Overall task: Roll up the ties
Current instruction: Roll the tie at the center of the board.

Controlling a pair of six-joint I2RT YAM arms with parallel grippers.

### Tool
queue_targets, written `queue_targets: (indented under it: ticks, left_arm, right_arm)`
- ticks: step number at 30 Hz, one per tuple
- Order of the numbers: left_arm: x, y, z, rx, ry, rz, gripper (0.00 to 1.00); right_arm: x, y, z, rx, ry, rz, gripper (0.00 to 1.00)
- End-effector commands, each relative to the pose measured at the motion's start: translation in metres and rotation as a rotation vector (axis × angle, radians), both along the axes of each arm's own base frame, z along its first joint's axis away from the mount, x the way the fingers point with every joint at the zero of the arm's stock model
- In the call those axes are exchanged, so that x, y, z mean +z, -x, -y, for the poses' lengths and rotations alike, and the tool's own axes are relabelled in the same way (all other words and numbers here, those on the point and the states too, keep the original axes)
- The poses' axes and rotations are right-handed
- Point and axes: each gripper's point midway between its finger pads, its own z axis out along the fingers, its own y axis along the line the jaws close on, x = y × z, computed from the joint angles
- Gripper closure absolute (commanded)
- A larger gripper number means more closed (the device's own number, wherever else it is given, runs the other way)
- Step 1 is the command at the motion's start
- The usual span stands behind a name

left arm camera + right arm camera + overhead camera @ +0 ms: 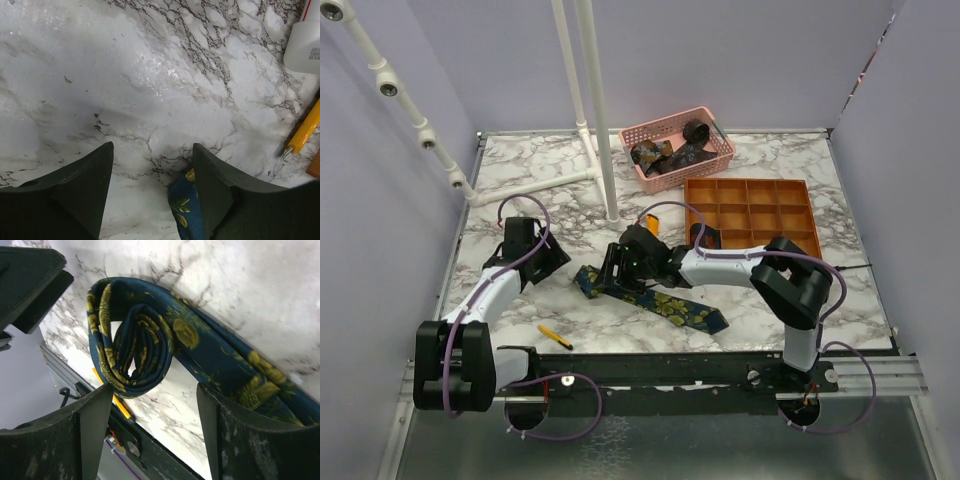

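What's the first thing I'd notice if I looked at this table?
Probably the dark blue tie with yellow flowers in the middle of the marble table, one end curled into a loose roll, with the right gripper open right by it. Next, the bright colours at the back: a pink basket holding dark rolled ties, and an orange tray of little compartments beside it.

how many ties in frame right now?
4, as best I can tell: one navy floral tie on the table, partly coiled; about three dark ties piled in the pink basket, overlapping, so others may be hidden.
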Motion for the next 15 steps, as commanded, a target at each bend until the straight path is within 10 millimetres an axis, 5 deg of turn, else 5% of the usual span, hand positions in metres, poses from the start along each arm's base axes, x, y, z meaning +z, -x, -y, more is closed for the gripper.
queue_targets:
  ticks: [1,15]
  left_arm:
    - [-0.004,-0.003,0.005,-0.017,0.037,0.003,0.35]
    - [-0.016,0.002,0.027,-0.080,0.152,-0.037,0.40]
  right_arm:
    - [0.000,-0.008,-0.021,-0.008,-0.056,-0.004,0.30]
    - [-0.008,-0.022,-0.031,0.047,-0.053,0.107,0.75]
